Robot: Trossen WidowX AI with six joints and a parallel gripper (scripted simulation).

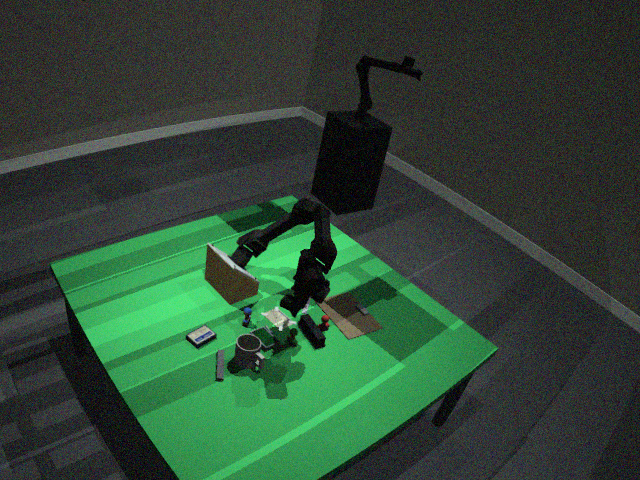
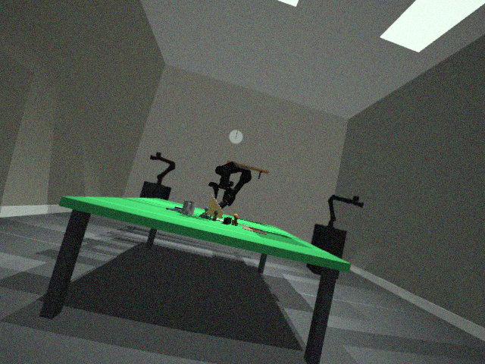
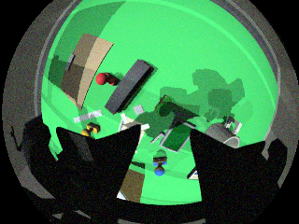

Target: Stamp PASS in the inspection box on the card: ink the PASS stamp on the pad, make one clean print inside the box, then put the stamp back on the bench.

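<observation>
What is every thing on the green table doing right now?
Hand: open, holding nothing, raised over the card.
Green stamp: on the table, let go.
Red stamp: standing, untouched.
Blue stamp: standing, untouched.
Card: lying flat.
Ink pad: on the table.
Mug: upright.

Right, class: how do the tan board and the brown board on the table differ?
The tan board stands on edge, tilted; the brown board lies flat. In the top view the tan board is left of the arm, the brown board right. Only the brown board carries a small grey piece. Both are rectangular, on the green table.
</observation>
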